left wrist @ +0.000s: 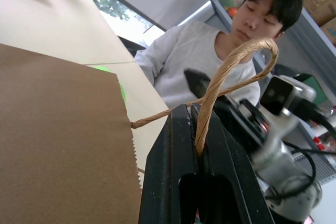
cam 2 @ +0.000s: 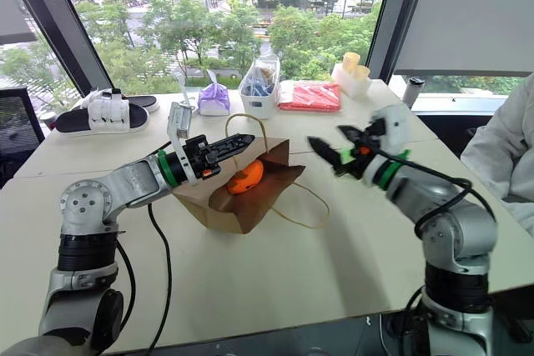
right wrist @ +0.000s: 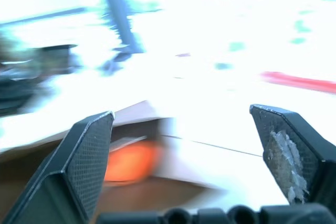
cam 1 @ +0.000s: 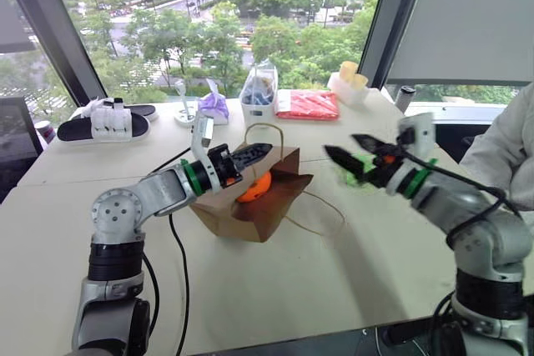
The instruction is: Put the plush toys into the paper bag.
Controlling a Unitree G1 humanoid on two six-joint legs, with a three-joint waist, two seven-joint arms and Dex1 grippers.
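Observation:
The brown paper bag [cam 1: 259, 210] lies on its side mid-table, mouth facing right. The orange plush toy [cam 1: 254, 188] rests inside the mouth and also appears in the right wrist view as an orange plush toy [right wrist: 128, 161]. My left gripper [cam 1: 252, 154] is shut on the bag's twisted paper handle [left wrist: 220, 82], holding the top edge up. My right gripper [cam 1: 342, 146] hovers open and empty to the right of the bag. The light green plush toy [cam 1: 345, 176] lies on the table below it, partly hidden by the fingers.
Along the far edge sit black-and-white slippers [cam 1: 104, 125], a purple pouch [cam 1: 214, 107], a clear plastic bag with blue items [cam 1: 259, 89], a red packet [cam 1: 307, 104] and yellow cups [cam 1: 352, 79]. A person in a white sleeve [cam 1: 501, 152] sits at the right. A black cable [cam 1: 179, 264] crosses the table.

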